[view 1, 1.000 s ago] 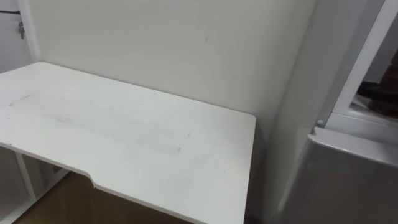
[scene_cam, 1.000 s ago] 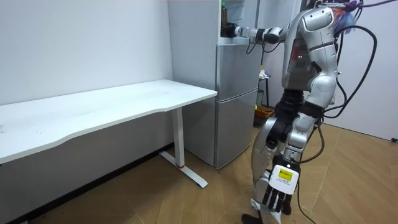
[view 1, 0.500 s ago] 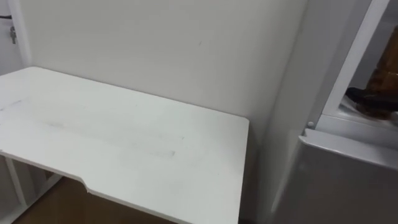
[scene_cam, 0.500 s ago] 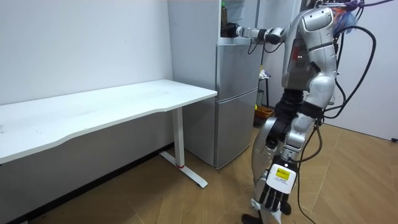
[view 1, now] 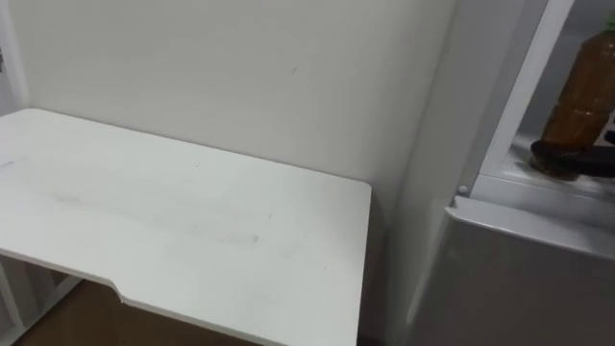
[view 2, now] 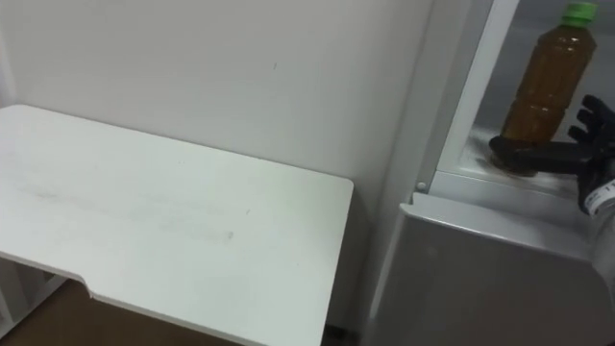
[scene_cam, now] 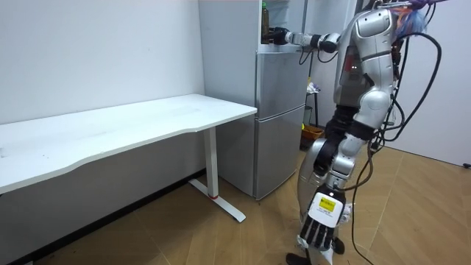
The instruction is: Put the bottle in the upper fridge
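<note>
A bottle (view 2: 538, 86) of brown liquid with a green cap stands upright on the shelf of the open upper fridge compartment (view 2: 500, 185); it also shows as the bottle (view 1: 579, 96) and bottle (scene_cam: 263, 15). My right hand (view 2: 588, 135) reaches in from the right, open, fingers spread, with one dark finger (view 2: 528, 151) lying along the bottle's base. In the room view the right hand (scene_cam: 276, 34) is stretched level into the fridge (scene_cam: 280, 110). My left hand (scene_cam: 321, 230) hangs open at my side near the floor.
I stand facing the tall grey fridge, whose lower door (view 2: 480, 279) is closed. A white table (view 1: 173, 221) stands against the wall to the fridge's left, its corner close to the fridge side. Wooden floor lies behind me.
The eye view has swung to the right, so the bottle and my right hand's fingers have come into sight. In the room view my body has shifted a little; the bottle stays in place.
</note>
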Motion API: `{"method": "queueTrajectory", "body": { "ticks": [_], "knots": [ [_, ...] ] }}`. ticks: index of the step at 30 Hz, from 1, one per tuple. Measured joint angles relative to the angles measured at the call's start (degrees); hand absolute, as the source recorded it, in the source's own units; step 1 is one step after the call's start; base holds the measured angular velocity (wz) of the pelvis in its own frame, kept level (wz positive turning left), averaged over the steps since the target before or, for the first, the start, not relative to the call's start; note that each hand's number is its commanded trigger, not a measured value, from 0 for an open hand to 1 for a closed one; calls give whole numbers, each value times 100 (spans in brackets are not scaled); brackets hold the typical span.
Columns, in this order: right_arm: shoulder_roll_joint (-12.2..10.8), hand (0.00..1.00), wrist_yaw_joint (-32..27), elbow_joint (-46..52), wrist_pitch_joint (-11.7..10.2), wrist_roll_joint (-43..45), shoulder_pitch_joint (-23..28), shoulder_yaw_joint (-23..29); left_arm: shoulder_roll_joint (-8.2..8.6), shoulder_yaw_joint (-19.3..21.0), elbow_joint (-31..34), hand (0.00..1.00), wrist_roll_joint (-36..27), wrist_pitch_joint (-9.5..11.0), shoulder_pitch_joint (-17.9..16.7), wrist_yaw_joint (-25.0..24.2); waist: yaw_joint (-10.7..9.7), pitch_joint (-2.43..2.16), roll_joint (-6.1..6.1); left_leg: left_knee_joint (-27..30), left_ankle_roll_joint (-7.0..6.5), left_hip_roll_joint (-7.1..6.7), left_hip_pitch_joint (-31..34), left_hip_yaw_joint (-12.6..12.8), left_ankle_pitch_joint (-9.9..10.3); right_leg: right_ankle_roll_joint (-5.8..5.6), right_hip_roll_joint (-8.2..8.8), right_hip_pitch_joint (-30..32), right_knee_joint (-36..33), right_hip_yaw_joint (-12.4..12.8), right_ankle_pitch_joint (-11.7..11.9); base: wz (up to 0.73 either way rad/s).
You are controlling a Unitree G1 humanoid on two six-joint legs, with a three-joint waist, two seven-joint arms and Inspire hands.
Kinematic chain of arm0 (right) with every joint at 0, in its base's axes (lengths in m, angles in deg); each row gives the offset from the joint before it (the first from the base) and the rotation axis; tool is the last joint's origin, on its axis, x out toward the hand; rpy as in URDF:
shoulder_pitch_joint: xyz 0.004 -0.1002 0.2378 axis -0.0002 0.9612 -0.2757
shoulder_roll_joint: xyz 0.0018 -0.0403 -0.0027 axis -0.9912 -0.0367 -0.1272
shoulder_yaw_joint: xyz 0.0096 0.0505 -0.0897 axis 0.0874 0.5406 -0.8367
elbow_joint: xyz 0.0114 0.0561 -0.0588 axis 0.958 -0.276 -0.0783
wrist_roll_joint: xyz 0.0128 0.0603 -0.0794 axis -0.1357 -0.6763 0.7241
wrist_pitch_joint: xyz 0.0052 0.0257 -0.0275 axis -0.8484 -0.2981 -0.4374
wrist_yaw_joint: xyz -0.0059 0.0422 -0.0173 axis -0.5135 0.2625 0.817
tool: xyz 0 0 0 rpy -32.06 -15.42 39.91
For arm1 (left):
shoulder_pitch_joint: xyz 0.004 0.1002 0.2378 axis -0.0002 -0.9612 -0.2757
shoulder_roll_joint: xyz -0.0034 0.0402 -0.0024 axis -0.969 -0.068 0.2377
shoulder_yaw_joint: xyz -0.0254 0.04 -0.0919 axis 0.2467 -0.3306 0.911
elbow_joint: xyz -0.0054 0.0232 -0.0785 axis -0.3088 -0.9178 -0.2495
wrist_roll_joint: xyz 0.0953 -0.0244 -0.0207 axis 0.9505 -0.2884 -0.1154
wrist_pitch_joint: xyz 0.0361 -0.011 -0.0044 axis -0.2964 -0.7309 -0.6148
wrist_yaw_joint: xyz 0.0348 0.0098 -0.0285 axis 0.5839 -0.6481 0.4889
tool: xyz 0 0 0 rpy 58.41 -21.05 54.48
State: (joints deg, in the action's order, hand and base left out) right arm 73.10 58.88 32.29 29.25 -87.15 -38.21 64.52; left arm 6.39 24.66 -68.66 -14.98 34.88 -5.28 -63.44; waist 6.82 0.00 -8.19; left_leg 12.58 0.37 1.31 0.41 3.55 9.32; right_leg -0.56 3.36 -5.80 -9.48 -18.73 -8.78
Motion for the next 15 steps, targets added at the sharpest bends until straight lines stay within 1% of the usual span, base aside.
{"method": "queueTrajectory", "body": {
  "ticks": [5, 8, 12, 14, 15],
  "knots": [
    [0, 0, -49, 96, 59, -129, 44, 0, 4, 0, 6, 0, 0, -3, 68, 85, -29, -23, -31, -23, 0, 2, -22, 32, 0, 0, 1, 14, 15, 9, 0, -1],
    [0, 0, -62, 231, 108, -113, 77, 2, 4, 1, 8, 0, -11, 0, 144, 123, -40, -25, -30, -29, 0, 5, -28, 42, 0, 0, 1, 18, 9, 23, 0, 0],
    [-1, 0, -14, 830, 109, -123, 452, 17, 27, 8, 7, 0, -10, -1, 184, 140, -49, -23, -20, -83, -1, 8, -80, 94, 0, 0, 1, -6, -1, 61, 0, -6],
    [-7, 0, 29, 1280, 114, -111, 687, 76, 87, 66, 3, 0, -11, -1, 236, 182, -81, -21, -7, -85, -2, 4, -79, 94, 1, 0, 4, 0, 2, 65, 0, 0],
    [-8, 0, 53, 1370, 115, -109, 725, 76, 101, 87, 1, 0, -15, -1, 251, 187, -87, -24, -1, -85, -2, 4, -83, 95, 1, 0, 3, 0, 2, 69, 0, 0]
  ]
}}
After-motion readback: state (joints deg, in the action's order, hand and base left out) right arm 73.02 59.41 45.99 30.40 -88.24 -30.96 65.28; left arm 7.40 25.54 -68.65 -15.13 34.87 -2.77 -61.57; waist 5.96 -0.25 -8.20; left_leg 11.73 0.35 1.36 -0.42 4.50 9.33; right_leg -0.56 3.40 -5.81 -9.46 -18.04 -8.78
